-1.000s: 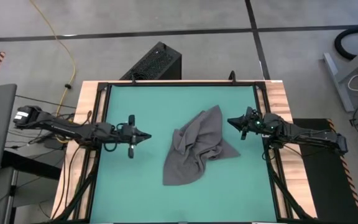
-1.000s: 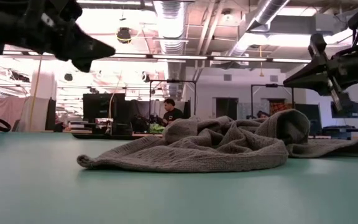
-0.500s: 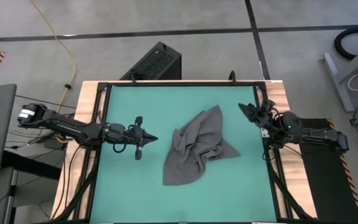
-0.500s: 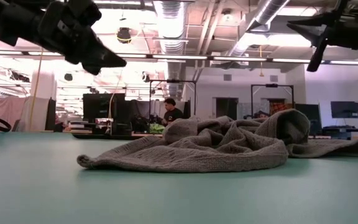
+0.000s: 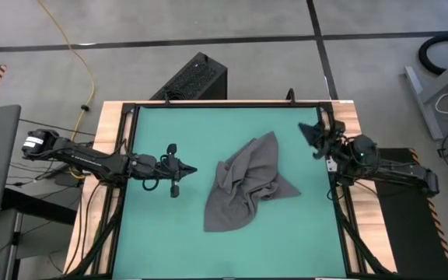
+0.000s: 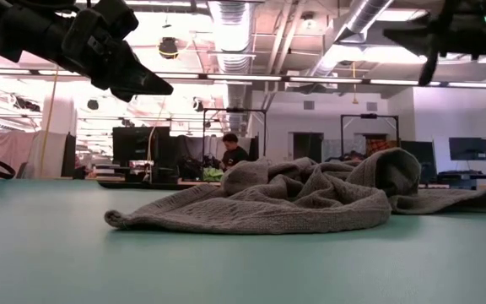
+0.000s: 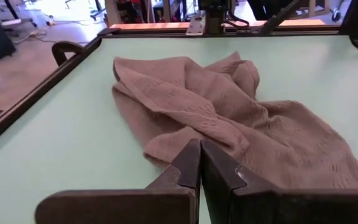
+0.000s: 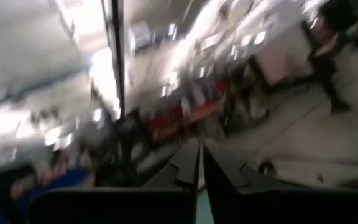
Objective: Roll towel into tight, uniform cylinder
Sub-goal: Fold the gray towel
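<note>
Currently crumpled dark grey towel lies mid-table just ahead of left gripper, fingers pressed together, long axis slanting across its reach, while right gripper, fingers also together, sits raised farther off, so left is nearer.
</note>
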Tool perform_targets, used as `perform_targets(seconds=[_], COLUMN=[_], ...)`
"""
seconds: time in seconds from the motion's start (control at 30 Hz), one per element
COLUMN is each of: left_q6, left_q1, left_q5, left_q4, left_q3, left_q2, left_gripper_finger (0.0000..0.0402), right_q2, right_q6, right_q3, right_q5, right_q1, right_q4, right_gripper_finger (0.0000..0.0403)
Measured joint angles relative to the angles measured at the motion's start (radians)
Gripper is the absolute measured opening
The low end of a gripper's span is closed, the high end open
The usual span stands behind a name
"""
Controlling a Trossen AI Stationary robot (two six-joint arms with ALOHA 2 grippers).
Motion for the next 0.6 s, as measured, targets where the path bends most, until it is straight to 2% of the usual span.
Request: perform_targets(seconds=[0.1,0.3,0.47,0.6], left_q6=[0.014,0.014,0.024,0.051], left_q1=[0.000,0.000,0.000,0.000], left_q5=[-0.024,-0.071,-0.075,-0.093], left_q4=[0.007,0.044,0.044,0.045], left_q3=[0.000,0.000,0.000,0.000], left_q2=[0.000,0.000,0.000,0.000], left_gripper_finger=[0.0000,0.0000,0.0000,0.0000], right_q2=[0.112,0.400,0.657,0.845], right_q6=[-0.098,-0.278,-0.272,-0.200], right_q3=[0.139,0.455,0.698,0.816], right_q5=[-0.045,-0.048,0.051,0.189], right_q1=[0.043,0.216,0.428,0.594], right_q4=[-0.234,-0.700,-1.077,-1.332], right_gripper_finger=[0.0058,0.0098,0.0156,0.0203])
